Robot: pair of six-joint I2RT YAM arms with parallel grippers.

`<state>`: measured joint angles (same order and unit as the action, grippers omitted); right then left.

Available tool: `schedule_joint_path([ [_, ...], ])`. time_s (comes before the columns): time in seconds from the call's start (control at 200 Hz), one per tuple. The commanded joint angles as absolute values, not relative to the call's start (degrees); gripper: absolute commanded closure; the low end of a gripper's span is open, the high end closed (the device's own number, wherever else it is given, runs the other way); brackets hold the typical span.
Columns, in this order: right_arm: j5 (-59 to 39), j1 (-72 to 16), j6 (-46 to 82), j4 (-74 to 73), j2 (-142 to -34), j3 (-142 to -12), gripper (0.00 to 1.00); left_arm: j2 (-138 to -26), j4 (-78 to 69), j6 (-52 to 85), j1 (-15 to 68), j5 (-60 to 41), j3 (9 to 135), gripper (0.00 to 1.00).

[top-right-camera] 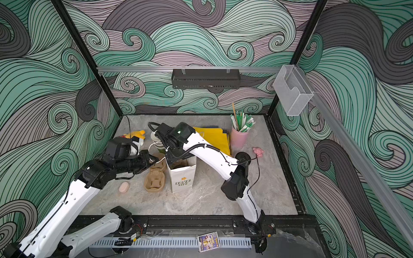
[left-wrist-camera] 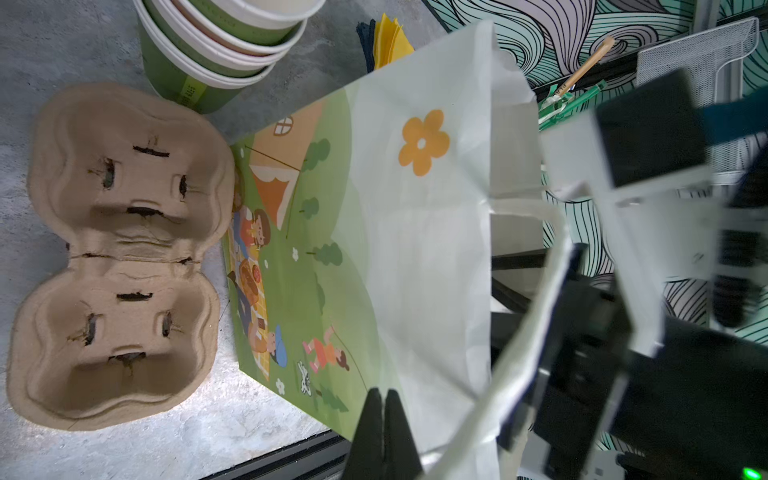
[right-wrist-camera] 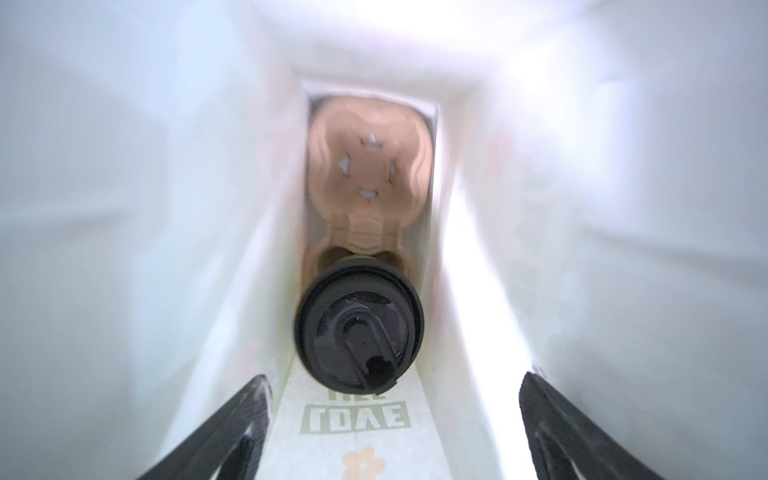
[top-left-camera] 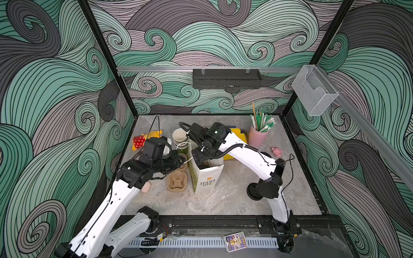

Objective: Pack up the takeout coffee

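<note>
Inside bag (right-wrist-camera: 232,257), cup (right-wrist-camera: 358,328) half-hidden

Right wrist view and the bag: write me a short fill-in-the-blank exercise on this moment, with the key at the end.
1. Inside the bag, the cup has a ___ lid.
2. It sits in a carrier whose other slot is ___.
3. The right gripper reaches into the bag with its jaws ___.
4. The spare carrier on the table holds ___ cups.

Missing words: black; empty; open; no.
</note>
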<state>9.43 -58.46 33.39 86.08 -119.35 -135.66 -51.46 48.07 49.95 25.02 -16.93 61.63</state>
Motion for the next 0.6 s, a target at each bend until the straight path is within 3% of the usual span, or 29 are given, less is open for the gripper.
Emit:
schedule_joint_path([
  [0.0, 13.2, -59.44, 33.71, 84.7, -117.58, -137.71, 0.07, -50.73, 48.84, 49.26, 24.7, -16.44, 61.55, 1.0],
  [0.28, 19.02, -64.37, 29.64, 80.27, -113.01, -144.61, 0.21, -50.12, 48.9, 49.48, 24.7, -16.26, 61.42, 1.0],
  [0.425, 22.41, -68.86, 31.79, 80.62, -106.39, -139.91, 0.27, -49.31, 49.17, 49.35, 24.71, -16.0, 62.58, 0.73],
  [0.595, 26.76, -72.08, 41.51, 80.8, -95.42, -122.73, 0.31, -47.46, 52.93, 48.57, 24.71, -13.32, 66.67, 0.42],
])
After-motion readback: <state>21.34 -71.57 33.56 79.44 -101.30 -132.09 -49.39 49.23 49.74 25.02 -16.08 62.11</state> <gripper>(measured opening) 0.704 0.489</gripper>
